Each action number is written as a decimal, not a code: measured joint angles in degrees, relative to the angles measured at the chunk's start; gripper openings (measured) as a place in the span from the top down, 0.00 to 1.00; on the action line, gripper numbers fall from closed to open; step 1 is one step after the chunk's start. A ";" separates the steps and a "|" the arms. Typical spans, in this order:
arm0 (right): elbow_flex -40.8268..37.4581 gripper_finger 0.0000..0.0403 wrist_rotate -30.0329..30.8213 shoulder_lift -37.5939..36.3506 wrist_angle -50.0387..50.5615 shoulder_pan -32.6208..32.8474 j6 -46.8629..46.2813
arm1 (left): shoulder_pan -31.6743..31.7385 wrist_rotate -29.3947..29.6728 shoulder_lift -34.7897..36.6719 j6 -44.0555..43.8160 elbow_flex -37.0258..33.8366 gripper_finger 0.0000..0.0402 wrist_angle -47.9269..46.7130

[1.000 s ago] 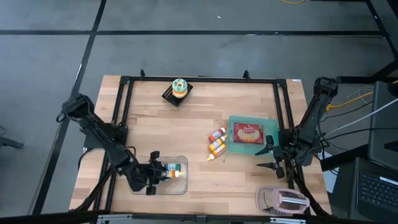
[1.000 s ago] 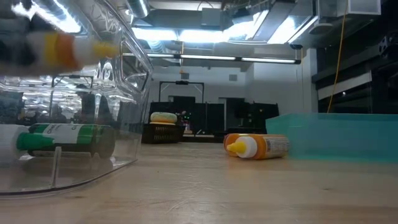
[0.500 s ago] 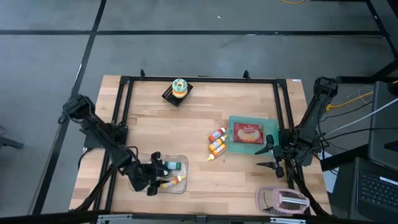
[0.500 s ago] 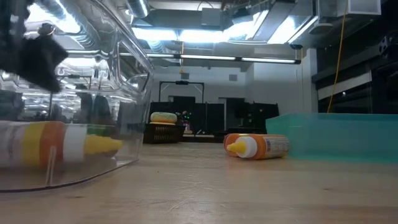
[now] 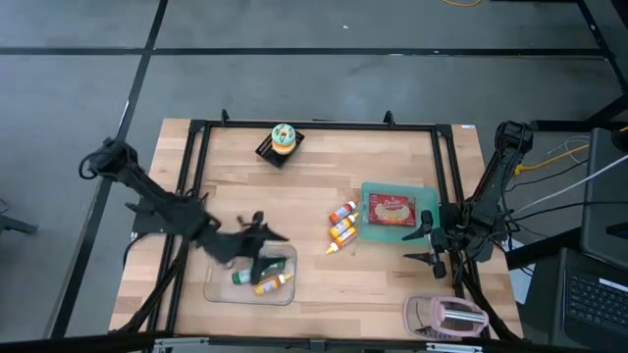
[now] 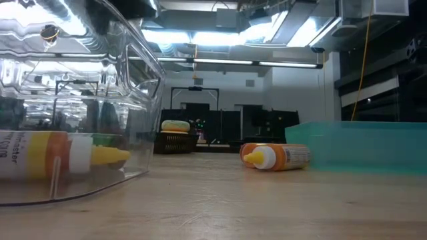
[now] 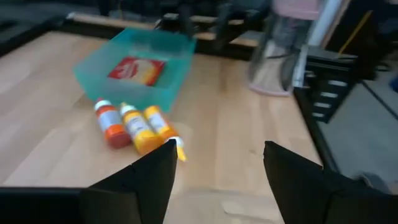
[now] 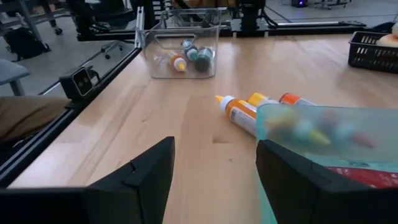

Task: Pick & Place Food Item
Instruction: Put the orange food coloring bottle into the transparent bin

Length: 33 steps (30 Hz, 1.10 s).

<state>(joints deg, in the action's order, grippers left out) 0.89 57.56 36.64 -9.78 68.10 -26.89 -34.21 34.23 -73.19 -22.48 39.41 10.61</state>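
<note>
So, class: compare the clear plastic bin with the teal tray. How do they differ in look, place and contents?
The clear plastic bin is see-through; the teal tray is tinted teal. The bin sits near the left arm, the tray near the right arm. The bin holds three bottles, a yellow bottle and two green bottles; the tray holds a flat red-and-yellow packet. Both are open-topped containers resting on the wooden table.

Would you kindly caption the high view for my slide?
Left gripper open above the clear bin holding three bottles; right gripper waits beside the teal tray.
</note>
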 joint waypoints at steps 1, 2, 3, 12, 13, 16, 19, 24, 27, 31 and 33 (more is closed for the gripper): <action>0.00 0.44 0.06 0.00 0.02 0.00 0.32 | 2.24 -1.77 -0.73 -0.41 0.87 0.42 -0.79; 0.00 0.44 0.09 0.00 0.02 0.00 0.34 | 4.38 -3.26 -1.59 -0.52 1.80 0.42 -1.57; 0.00 0.44 0.07 -0.01 0.02 0.00 0.36 | 6.37 -4.39 -2.60 -0.25 2.75 0.42 -2.45; 0.00 0.44 0.09 -0.01 0.23 0.00 0.56 | 20.24 -12.02 -12.81 3.21 13.35 0.43 -12.29; 0.00 0.44 0.09 -0.01 0.32 0.00 0.56 | 21.30 -12.79 -14.18 3.17 14.08 0.43 -12.39; 0.00 0.44 0.08 0.00 0.41 0.00 0.55 | 24.19 -14.94 -18.75 2.37 16.49 0.43 -12.20; 0.00 0.44 0.06 -0.02 0.41 0.00 0.54 | 26.45 -16.43 -23.56 2.25 18.96 0.43 -12.29; 0.00 0.44 0.06 0.00 0.44 0.00 0.56 | 29.54 -18.87 -30.88 2.25 23.82 0.43 -12.62; 0.00 0.44 0.07 0.00 0.46 0.00 0.56 | 30.88 -19.55 -34.18 2.63 26.83 0.43 -13.85; 0.00 0.44 0.11 -0.02 0.46 0.00 0.56 | 32.28 -20.49 -37.60 2.71 30.51 0.43 -17.45; 0.00 0.44 0.33 -0.01 0.50 -0.01 0.54 | 32.90 -20.51 -38.84 2.76 31.68 0.43 -18.32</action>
<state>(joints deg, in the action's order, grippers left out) 0.89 57.89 36.64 -9.28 68.08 -26.35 -1.32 13.71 -112.03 -19.73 71.09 -7.72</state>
